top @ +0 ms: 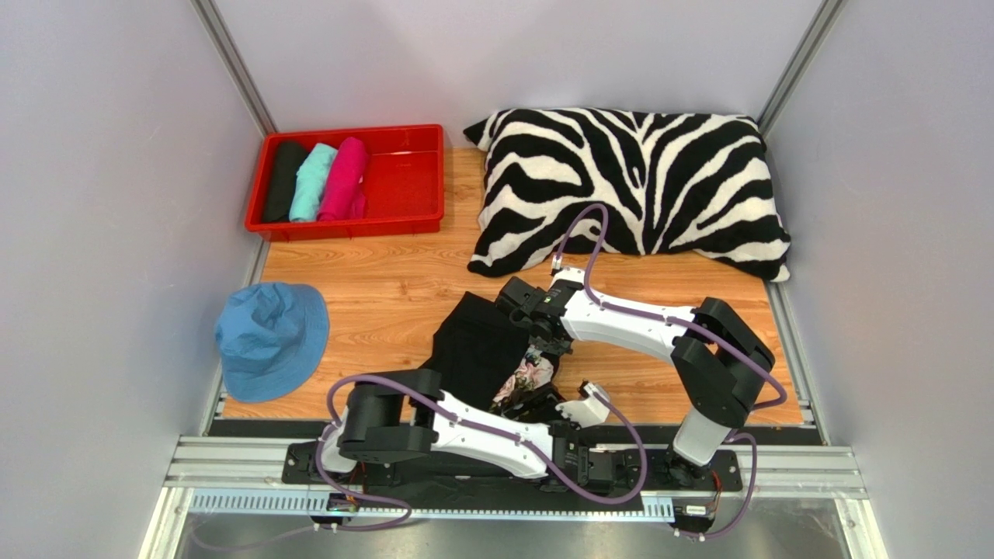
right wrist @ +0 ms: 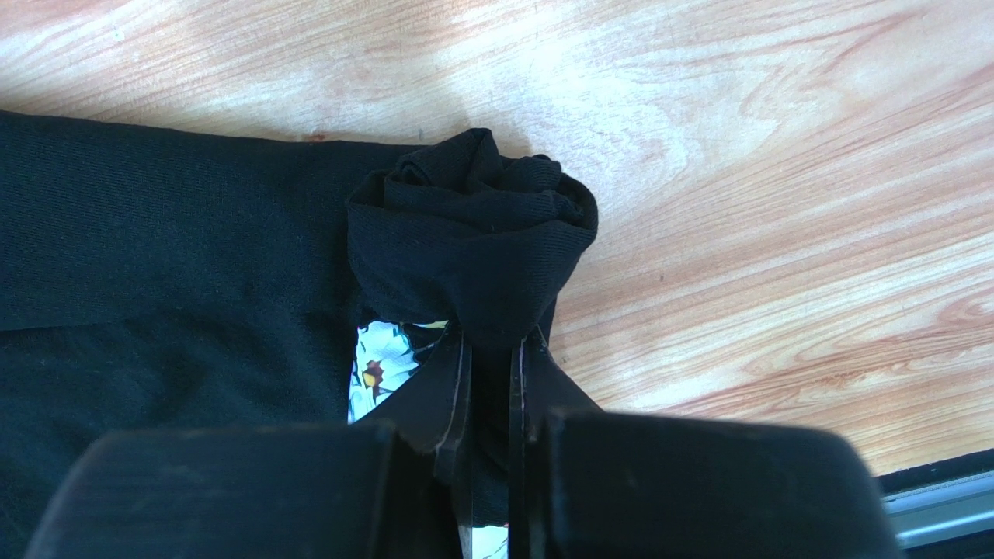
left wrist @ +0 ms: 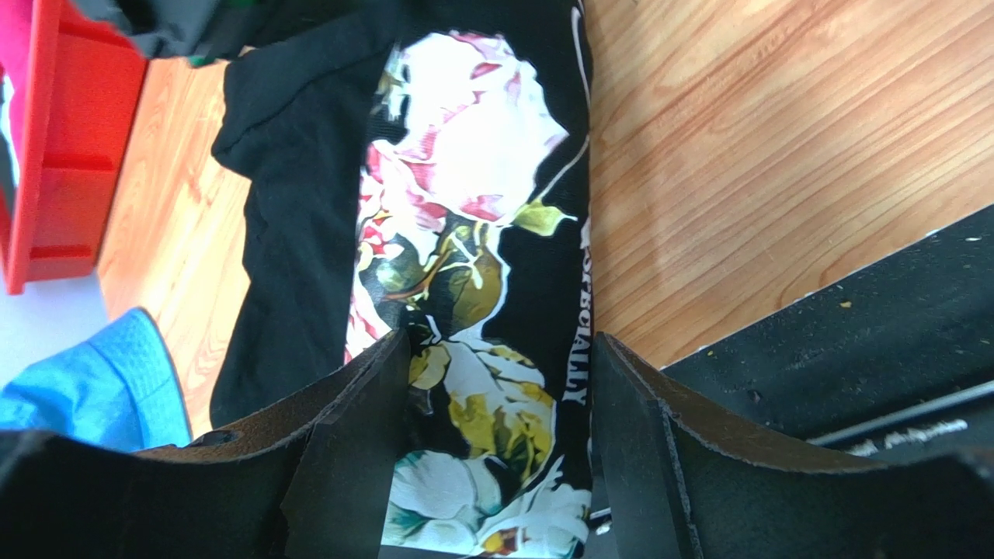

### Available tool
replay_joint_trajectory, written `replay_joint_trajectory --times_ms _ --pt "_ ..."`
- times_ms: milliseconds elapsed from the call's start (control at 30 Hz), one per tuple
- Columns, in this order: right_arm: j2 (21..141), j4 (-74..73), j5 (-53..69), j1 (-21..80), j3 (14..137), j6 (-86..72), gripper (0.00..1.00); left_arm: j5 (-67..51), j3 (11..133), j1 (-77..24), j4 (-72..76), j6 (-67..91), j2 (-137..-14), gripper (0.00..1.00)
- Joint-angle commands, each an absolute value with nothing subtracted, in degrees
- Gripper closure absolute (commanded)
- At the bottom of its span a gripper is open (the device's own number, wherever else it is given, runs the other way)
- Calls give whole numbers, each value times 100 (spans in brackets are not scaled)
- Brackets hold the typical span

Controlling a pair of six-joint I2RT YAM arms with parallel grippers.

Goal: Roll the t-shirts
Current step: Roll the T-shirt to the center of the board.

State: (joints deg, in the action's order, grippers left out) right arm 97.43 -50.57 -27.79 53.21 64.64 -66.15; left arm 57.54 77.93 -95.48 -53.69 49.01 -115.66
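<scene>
The black cotton t-shirt with a floral print (top: 473, 344) lies crumpled on the wooden counter (top: 385, 280), near the front edge and between the two arms. In the right wrist view its edge is wound into a tight bunched roll (right wrist: 473, 233). The right gripper (right wrist: 490, 344) is clamped on that roll from above, its jaws pressed nearly together with black fabric between them. A sliver of the flower print shows just beside the fingers.

The left gripper (left wrist: 502, 344) hangs over the near end of the same shirt with its jaws wide apart, one finger on each side of the pink, white and yellow flowers. It grips nothing. Whether the fingertips touch the cloth cannot be told.

At the far left corner stands a red plastic tray (top: 403, 175), and side by side at its left end lie a rolled black tee (top: 282, 181), a rolled teal tee (top: 312, 181) and a rolled pink tee (top: 344, 178). A zebra-striped pillow (top: 630, 181) fills the far right. A blue fabric bucket hat (top: 271, 340) sits at the counter's left edge, well apart from the shirt.
</scene>
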Motion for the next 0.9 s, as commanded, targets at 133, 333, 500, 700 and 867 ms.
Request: replay_joint_trajectory --times_ms 133,333,500,700,867 --pt "9879 -5414 -2760 5317 6486 -6539 100 5713 7998 -9475 -5932 5325 -11813 37" --pt "9827 -5397 -2760 5317 6469 -6530 99 5520 7603 -9282 -5731 5467 -11453 63" --pt "9563 -5318 -2830 5317 6434 -6495 70 5107 7051 -9097 -4941 5169 -10813 92" --pt "8746 -5001 -3005 5317 6275 -6363 33 4167 6050 -8860 -3517 4799 -9680 96" --pt "8025 -4694 -3120 5309 6065 -6276 23 2946 5108 -8465 -2331 4904 -8738 97"
